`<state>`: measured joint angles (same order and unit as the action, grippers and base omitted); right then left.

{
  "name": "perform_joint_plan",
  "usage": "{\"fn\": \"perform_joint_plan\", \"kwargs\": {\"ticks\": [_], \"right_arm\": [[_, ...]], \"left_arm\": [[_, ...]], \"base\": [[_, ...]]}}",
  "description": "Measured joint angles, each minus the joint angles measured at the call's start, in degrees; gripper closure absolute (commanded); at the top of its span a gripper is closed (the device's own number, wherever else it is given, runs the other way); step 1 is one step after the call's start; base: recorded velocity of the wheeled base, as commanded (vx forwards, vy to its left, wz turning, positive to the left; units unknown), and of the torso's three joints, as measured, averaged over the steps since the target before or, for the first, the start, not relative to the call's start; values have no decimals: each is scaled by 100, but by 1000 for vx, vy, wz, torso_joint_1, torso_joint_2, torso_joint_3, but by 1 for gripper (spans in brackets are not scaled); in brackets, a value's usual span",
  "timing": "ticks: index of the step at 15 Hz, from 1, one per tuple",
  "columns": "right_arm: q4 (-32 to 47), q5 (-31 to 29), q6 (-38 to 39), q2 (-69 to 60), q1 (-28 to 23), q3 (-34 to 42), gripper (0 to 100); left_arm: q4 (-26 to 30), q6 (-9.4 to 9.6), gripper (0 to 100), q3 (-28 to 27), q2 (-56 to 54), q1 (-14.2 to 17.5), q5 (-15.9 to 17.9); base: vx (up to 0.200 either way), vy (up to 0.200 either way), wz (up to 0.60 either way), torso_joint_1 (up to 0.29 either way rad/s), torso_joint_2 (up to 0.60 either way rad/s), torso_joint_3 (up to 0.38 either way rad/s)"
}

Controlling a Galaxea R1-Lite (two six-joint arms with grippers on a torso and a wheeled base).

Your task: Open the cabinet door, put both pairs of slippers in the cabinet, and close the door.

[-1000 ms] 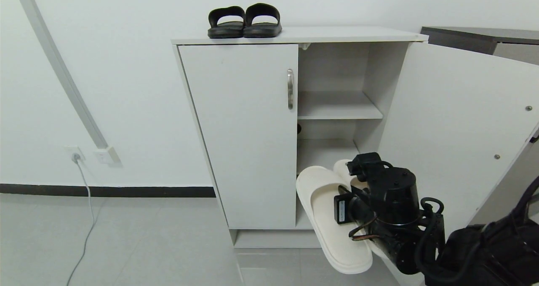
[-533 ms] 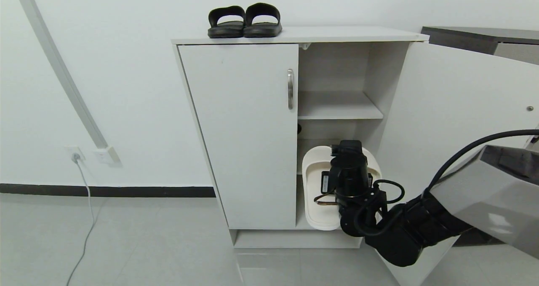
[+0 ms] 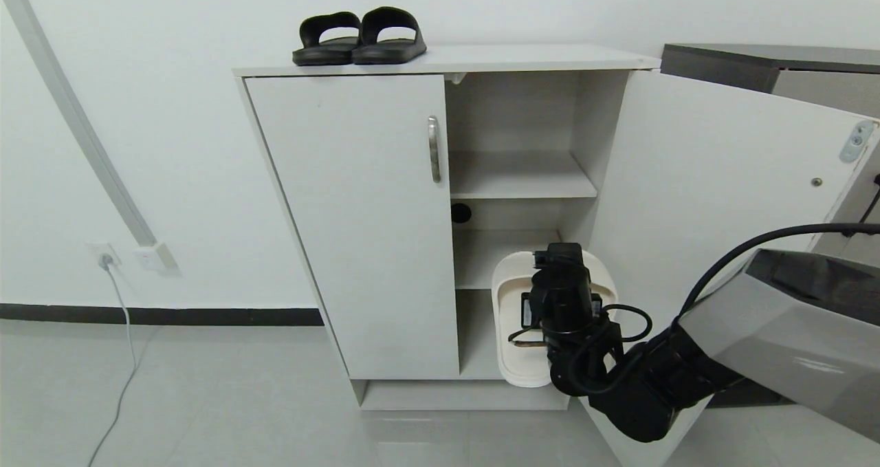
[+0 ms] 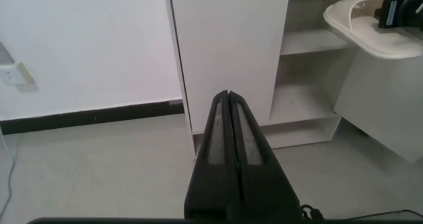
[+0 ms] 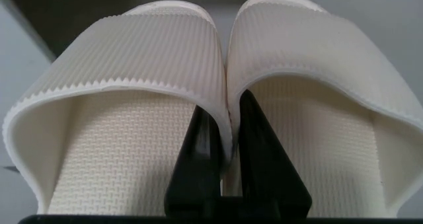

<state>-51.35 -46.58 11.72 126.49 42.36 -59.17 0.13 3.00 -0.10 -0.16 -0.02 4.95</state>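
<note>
A white cabinet point(image 3: 344, 226) has its left door shut and its right door point(image 3: 708, 199) swung wide open. A pair of black slippers point(image 3: 357, 37) sits on its top, at the left. My right gripper point(image 3: 558, 285) is shut on the inner edges of a pair of white slippers point(image 3: 515, 343), held side by side at the open right half, level with the lower shelves. The right wrist view shows the two fingers point(image 5: 205, 164) pinching both white slippers point(image 5: 132, 98) together. My left gripper point(image 4: 228, 105) hangs shut and empty over the floor, short of the cabinet point(image 4: 231, 45).
Inside are an upper shelf point(image 3: 515, 178) and lower shelves, all bare. A metal handle point(image 3: 434, 149) is on the shut door. A grey unit point(image 3: 770, 68) stands behind the open door. A wall socket with a cable point(image 3: 103, 257) is at the left, above open floor tiles point(image 3: 206, 398).
My right arm has swung the white slippers from a tilted hold outside the cabinet across to its open right half. The head camera has shifted, so the cabinet now sits further left.
</note>
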Motion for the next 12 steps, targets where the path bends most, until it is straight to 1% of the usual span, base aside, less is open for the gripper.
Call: {"fn": "perform_joint_plan", "kwargs": {"ticks": [2,4,6,8,10,12], "right_arm": [[0,82,-9,212,9,-210,100],[-35,405,24,455,-30,-380,100],[-361,635,-9,628,-11,-416,100],[-468,822,-112,774,-28,-444,100],[-512,870,-124,890,-41,-458,100],[-534,873,-135,981,-44,-469,100]], "left_arm": [[5,-2,100,0,0,-16,-5],[2,0,100,0,0,-7,-2],[2,0,100,0,0,-5,-5],[5,-10,100,0,2,-11,-2],[5,-95,100,0,2,-7,-9],[5,-106,100,0,5,-7,-11]], "base": [[0,0,0,0,0,0],[0,0,0,0,0,0],[0,0,0,0,0,0],[0,0,0,0,0,0],[0,0,0,0,0,0],[0,0,0,0,0,0]]}}
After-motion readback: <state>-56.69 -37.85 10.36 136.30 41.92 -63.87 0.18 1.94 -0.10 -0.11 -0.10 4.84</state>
